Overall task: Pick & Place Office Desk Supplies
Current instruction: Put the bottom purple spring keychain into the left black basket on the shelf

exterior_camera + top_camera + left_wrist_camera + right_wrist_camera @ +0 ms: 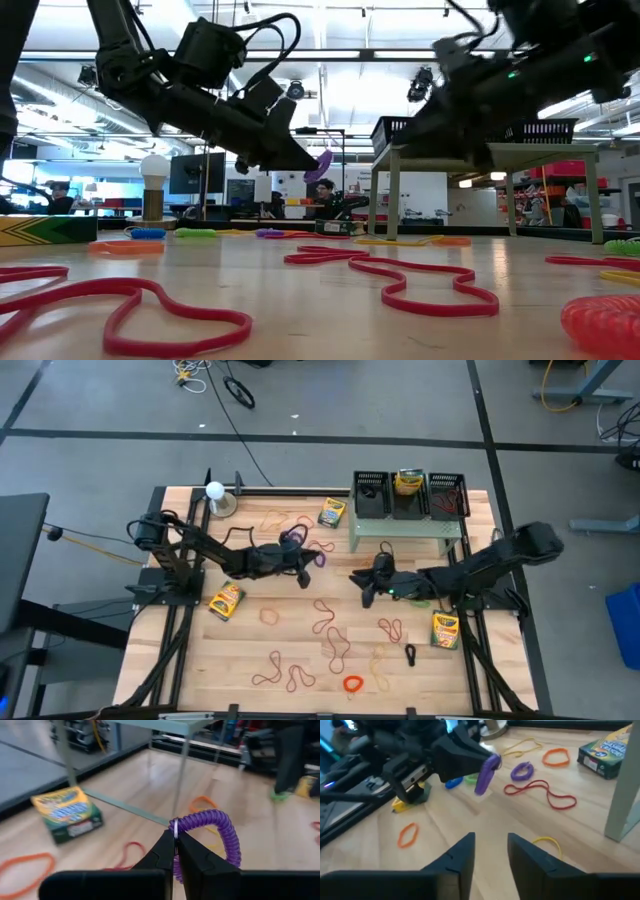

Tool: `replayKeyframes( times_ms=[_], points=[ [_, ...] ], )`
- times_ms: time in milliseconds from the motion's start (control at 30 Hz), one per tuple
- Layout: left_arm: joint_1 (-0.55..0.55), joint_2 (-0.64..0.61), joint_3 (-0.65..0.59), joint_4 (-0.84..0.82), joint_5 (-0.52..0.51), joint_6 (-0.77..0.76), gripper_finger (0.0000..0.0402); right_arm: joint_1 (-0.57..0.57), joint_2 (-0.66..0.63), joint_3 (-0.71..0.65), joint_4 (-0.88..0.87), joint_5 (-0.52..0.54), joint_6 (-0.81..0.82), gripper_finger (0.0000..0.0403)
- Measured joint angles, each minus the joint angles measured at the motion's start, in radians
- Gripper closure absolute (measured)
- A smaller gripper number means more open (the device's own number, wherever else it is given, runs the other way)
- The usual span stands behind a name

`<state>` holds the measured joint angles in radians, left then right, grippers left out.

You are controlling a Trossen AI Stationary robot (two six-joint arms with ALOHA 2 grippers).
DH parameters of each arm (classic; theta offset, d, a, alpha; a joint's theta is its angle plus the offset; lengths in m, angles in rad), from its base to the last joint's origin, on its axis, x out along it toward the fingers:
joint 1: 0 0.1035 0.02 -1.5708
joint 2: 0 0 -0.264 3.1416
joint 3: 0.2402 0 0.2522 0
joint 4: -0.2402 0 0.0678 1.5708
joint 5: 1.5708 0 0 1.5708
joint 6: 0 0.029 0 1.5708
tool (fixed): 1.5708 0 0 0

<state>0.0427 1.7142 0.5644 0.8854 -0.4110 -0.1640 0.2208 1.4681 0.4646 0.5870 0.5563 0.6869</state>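
- Nearest the table's front edge, well away from the pale green stand, we see loose red rubber-band loops and an orange coil ring on the wooden table, none yet collected.
- Farther in, just off the stand's front left corner, the right gripper hovers above the wood; its fingers stand partly apart with nothing between them.
- Left of the stand, at about the same depth, the left gripper is clamped on a purple coil ring, which hangs clear of the table.
- We judge the step in hand to be the handover to the right gripper: the ring is lifted but not delivered.
- On the stand sit three black bins; the middle one already holds a crayon box.
- The next move, we judge, calls for bringing the grippers together, closing the right one on the ring, then releasing the left.
- Beyond, a second crayon box lies left of the stand.
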Motion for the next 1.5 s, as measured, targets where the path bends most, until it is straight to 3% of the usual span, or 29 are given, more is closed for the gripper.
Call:
replayKeyframes(
  times_ms=[267,500,633,867,1233,1500],
  points=[
    [-0.018,0.0,0.0,0.031,-0.034,0.044,0.0386,-0.033,0.216,0.116,0.131,0.057,-0.011,0.0225],
    [-0.054,0.0,0.0,0.041,-0.034,0.075,0.0386,-0.038,0.254,0.144,0.228,0.044,-0.115,0.0219],
    [-0.063,0.0,0.0,0.069,-0.034,0.081,0.0386,-0.055,0.254,0.144,0.25,0.036,-0.123,0.0227],
    [-0.063,0.0,0.0,0.086,-0.033,0.068,0.0386,-0.084,0.254,0.144,0.291,-0.092,-0.176,0.0244],
    [-0.074,0.0,0.0,0.1,-0.034,0.059,0.0385,-0.131,0.254,0.194,0.266,-0.131,-0.232,0.0251],
    [-0.091,0.0,0.001,0.123,-0.027,0.071,0.0382,-0.134,0.254,0.225,0.188,-0.137,-0.254,0.0307]
  ],
)
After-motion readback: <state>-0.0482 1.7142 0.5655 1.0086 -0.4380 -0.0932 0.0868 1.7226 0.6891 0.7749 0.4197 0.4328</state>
